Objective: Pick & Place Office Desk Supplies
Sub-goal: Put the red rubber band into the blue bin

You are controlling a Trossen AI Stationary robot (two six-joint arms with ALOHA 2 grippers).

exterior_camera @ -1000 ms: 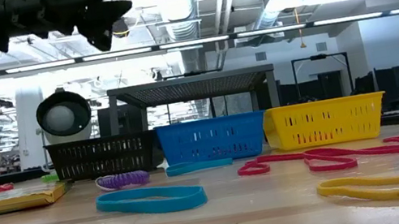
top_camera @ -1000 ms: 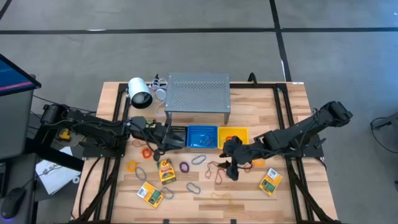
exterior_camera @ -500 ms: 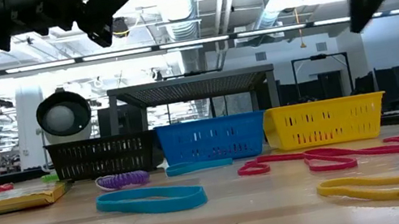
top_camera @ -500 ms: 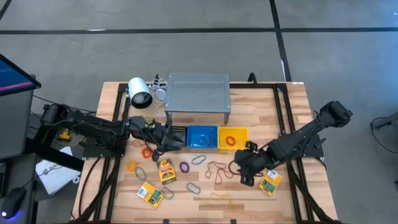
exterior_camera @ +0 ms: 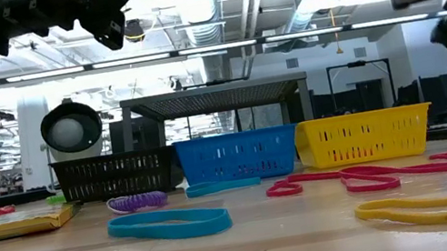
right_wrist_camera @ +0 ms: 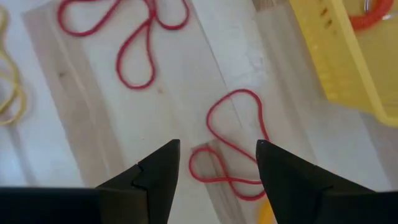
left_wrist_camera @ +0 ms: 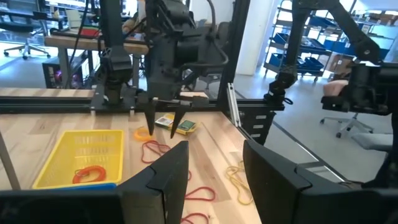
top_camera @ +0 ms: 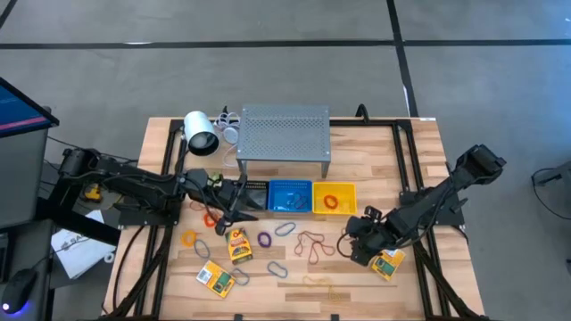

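Observation:
The supplies lie loose on the wooden table: yellow-and-green packs (top_camera: 239, 245) (top_camera: 216, 279) (top_camera: 388, 261), red band loops (top_camera: 312, 242), a purple band (top_camera: 265, 239), an orange band (top_camera: 188, 237) and blue bands (top_camera: 277, 267). My right gripper (top_camera: 355, 242) points steeply down, open, low over a red band loop (right_wrist_camera: 233, 149) that lies on the table between its fingertips (right_wrist_camera: 217, 152), untouched. My left gripper (top_camera: 236, 203) hovers level and open near the black basket (top_camera: 254, 189), with nothing between its fingers (left_wrist_camera: 214, 155).
Black, blue (top_camera: 290, 196) and yellow (top_camera: 335, 196) baskets stand in a row mid-table; an orange band (right_wrist_camera: 373, 15) lies in the yellow one. Behind them stand a grey perforated shelf (top_camera: 284, 134) and a white lamp-like cylinder (top_camera: 201, 134). A yellow band (top_camera: 317, 283) lies near the front edge.
My right gripper has sunk toward the table and gone toward its right edge, away from the yellow basket, tipping to point more steeply down. It has stayed open.

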